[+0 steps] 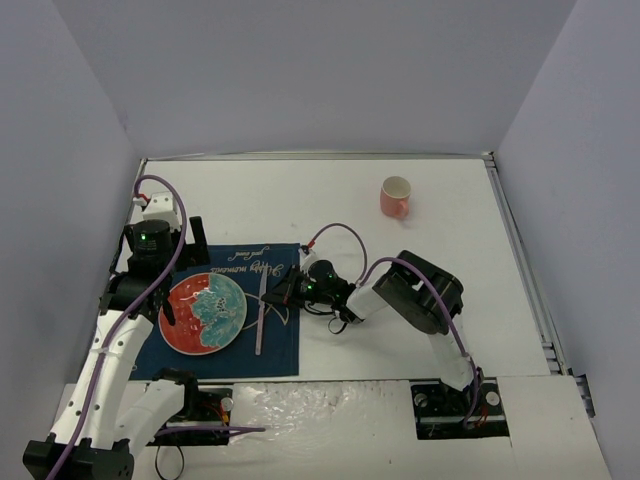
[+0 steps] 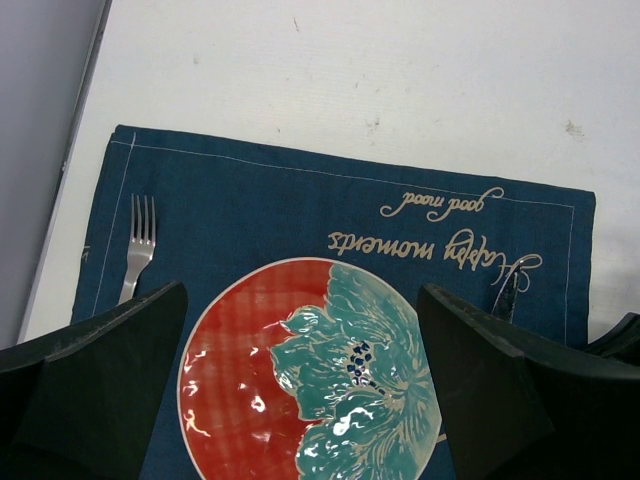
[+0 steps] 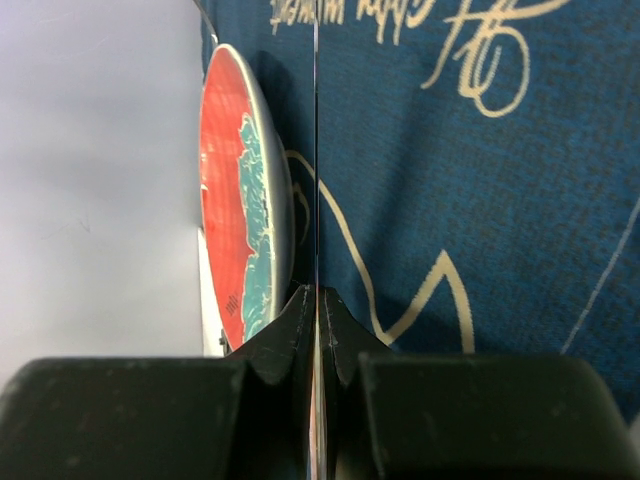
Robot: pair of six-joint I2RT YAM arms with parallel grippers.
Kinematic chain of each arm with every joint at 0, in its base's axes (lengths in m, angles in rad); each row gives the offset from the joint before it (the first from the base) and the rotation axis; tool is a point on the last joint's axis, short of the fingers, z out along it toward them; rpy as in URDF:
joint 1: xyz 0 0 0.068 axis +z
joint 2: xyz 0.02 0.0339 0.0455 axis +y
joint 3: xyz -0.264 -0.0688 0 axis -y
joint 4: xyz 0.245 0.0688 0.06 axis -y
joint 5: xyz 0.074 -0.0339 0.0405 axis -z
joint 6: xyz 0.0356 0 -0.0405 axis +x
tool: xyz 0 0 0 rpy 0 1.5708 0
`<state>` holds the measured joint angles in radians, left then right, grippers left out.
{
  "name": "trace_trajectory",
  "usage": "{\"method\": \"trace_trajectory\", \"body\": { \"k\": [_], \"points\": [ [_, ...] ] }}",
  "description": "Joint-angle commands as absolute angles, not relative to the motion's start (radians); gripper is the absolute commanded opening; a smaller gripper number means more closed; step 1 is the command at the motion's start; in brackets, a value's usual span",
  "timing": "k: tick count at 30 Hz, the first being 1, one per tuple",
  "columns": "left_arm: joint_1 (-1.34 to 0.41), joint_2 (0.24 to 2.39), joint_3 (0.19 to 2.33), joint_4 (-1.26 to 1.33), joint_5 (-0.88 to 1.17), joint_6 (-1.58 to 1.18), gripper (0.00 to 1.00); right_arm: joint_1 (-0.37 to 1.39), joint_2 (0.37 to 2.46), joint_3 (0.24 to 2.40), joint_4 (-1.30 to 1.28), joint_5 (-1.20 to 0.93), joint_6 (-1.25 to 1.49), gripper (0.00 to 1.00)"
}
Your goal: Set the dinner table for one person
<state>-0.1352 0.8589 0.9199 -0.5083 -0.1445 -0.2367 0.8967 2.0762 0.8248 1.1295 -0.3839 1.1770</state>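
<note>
Knife placement beside the plate (image 1: 203,313) on the white counter (image 1: 300,200)
A fork (image 2: 140,250) lay left on the placemat (image 1: 280,350); the left gripper (image 2: 303,300) hung spread above the plate. The right gripper (image 3: 316,300) pinched the knife (image 3: 316,150), which was best laid flat, parallel to the rim, before release. 1 cup (image 1: 396,197) stood far right.

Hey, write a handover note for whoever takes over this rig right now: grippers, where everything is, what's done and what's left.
Left gripper: open, empty, over the plate.
Right gripper: shut on the knife, just right of the plate, over the placemat.
Done: placemat on the dinner table, plate on the mat, fork on the mat, left of the plate.
Left: release the knife; then probably bring the cup over from the table's far right.
</note>
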Motion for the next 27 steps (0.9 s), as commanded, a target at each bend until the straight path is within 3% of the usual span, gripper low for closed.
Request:
{"method": "trace_trajectory", "body": {
  "k": [1, 6, 17, 27],
  "points": [
    [-0.126, 0.841, 0.935, -0.449, -0.137, -0.238, 0.97, 0.89, 2.067, 0.879, 1.157, -0.401, 1.159, 0.0],
    [-0.126, 0.842, 0.934, -0.451, -0.135, -0.238, 0.97, 0.885, 2.072, 0.887, 1.138, -0.405, 1.153, 0.0],
    [-0.126, 0.842, 0.933, -0.448, -0.131, -0.239, 0.97, 0.876, 2.061, 0.888, 1.082, -0.397, 1.14, 0.2],
    [-0.124, 0.845, 0.931, -0.447, -0.124, -0.241, 0.97, 0.87, 2.02, 0.91, 0.956, -0.354, 1.074, 0.27]
  ]
}}
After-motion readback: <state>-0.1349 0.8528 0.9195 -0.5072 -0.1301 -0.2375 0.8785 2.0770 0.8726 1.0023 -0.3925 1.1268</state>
